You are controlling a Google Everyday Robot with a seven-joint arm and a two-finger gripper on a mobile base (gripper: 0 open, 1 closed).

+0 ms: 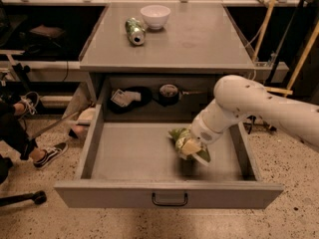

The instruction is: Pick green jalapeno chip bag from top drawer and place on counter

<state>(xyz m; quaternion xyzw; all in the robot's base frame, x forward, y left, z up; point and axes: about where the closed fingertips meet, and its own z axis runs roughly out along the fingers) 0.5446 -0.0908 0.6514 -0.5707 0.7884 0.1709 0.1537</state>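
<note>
The top drawer [169,195] is pulled wide open below the counter [199,39]. The green jalapeno chip bag [180,135] is in the drawer's right half, crumpled and tilted, with a shadow under it. My gripper [188,146] reaches down into the drawer from the right on the white arm [239,106] and is shut on the bag just above the drawer floor. The fingers are visible in front of the bag.
On the counter a green drink can [134,31] lies on its side next to a white bowl [155,16]. Behind the drawer, dark objects [130,97] sit inside the cabinet. A person's shoe [47,155] and a chair wheel [37,197] are on the floor at the left.
</note>
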